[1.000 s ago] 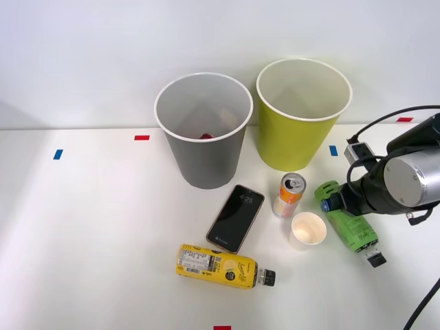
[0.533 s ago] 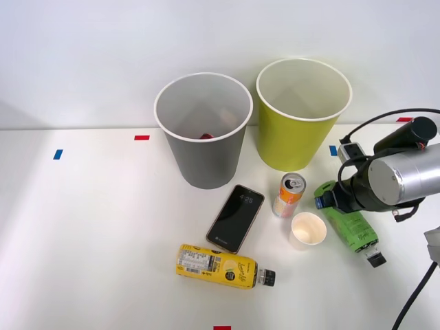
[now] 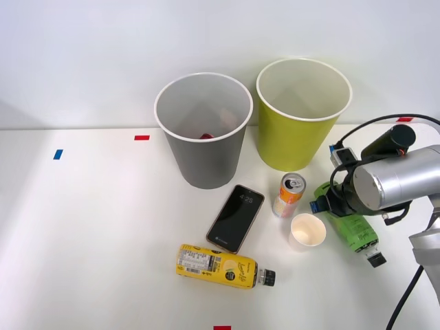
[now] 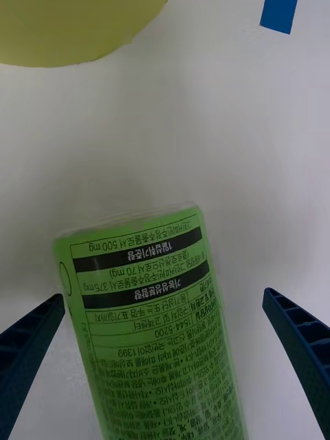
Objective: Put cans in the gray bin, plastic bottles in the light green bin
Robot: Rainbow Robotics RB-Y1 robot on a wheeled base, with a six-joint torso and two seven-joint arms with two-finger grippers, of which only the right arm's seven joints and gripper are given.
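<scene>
The green-labelled plastic bottle (image 3: 356,232) lies on its side at the right of the table, cap toward the front. My right gripper (image 3: 321,201) hangs over its far end. In the wrist view the gripper (image 4: 163,302) is open, with one blue finger (image 4: 27,350) on each side of the green bottle (image 4: 158,330) and neither touching it. The yellow-labelled bottle (image 3: 218,265) lies near the front. The orange and white can (image 3: 289,195) stands upright in front of the light green bin (image 3: 302,130). To the left of that bin stands the gray bin (image 3: 204,148).
A white paper cup (image 3: 307,231) stands between the can and the green bottle. A black phone (image 3: 236,218) lies flat in front of the gray bin. Blue tape (image 4: 278,14) marks the table beside the light green bin (image 4: 69,27). Something small and red (image 3: 205,136) lies inside the gray bin.
My right arm has shifted a little left, bringing the gripper over the green bottle's far end. None of the objects has moved.
</scene>
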